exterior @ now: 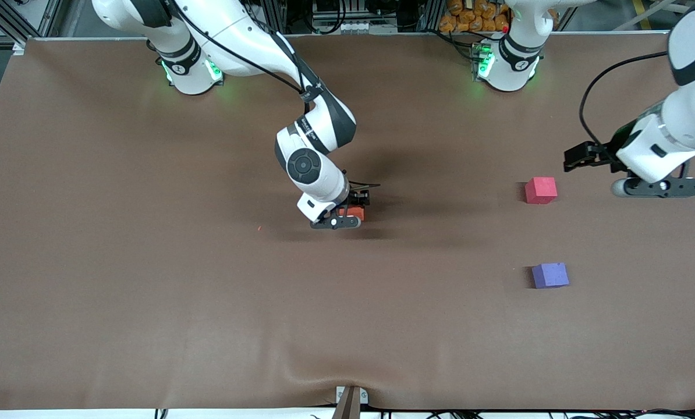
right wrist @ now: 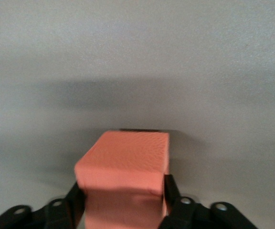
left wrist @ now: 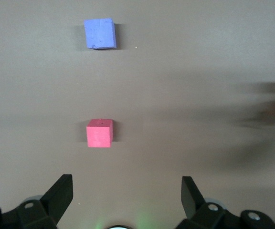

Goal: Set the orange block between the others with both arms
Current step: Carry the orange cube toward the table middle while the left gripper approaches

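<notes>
The orange block (right wrist: 125, 167) sits on the brown table (exterior: 149, 291) near its middle, between the fingers of the right gripper (exterior: 347, 216), well apart from the other two cubes, which suggests a handover spot: the right arm comes from its base at its own end and can bring the block only this far toward the left arm's reach. In the right wrist view the two fingers stand along the block's side faces, but whether they press it or have let go I cannot tell; the block rests on the cloth rather than hanging in the air. The right arm is bent at the elbow, its wrist turned down so the gripper points at the table. The pinkish-red cube (exterior: 541, 190) and the purple-blue cube (exterior: 550, 275) lie toward the left arm's end, the purple-blue one nearer the front camera, with a bare gap between them where the orange block is meant to go. The left gripper (left wrist: 127, 191) hovers high up, roughly over the pinkish-red cube, fingers spread wide and empty, forearm sloping down from above; this arm waits, probably so it can fetch the block once the right arm clears away
</notes>
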Available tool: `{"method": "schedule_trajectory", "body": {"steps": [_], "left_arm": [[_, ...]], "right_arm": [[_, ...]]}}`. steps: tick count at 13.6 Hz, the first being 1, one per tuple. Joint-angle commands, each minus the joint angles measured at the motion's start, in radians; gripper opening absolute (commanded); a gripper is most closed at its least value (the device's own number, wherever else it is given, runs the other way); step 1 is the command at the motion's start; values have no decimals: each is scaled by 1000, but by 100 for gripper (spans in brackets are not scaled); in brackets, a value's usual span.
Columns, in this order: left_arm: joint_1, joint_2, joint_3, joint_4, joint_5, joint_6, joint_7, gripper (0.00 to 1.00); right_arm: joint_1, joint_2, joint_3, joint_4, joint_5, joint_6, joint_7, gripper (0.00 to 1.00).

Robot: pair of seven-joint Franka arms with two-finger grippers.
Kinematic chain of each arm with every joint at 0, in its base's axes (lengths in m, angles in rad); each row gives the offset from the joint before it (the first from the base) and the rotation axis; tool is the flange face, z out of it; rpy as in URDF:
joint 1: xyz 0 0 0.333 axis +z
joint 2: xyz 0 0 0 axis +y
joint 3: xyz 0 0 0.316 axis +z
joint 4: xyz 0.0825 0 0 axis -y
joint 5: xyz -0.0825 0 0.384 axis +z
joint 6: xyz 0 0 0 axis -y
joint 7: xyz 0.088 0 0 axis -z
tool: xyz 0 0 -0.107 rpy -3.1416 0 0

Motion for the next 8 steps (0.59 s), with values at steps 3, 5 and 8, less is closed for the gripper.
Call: {"method": "schedule_trajectory", "body": {"steps": [3, 5, 8], "left_arm": [[-17, 23, -41, 3, -13, 4, -84, 100], [-40, 55, -43, 6, -7, 9, -84, 100], [-150, 142, -44, 69, -7, 20, -153, 100]], "right_arm": [[-8, -20, -17, 27, 20, -20, 1, 100], [-57, -101, -19, 27, 16, -132, 3, 100], [-146, -267, -13, 30, -72, -362, 1, 100]]}}
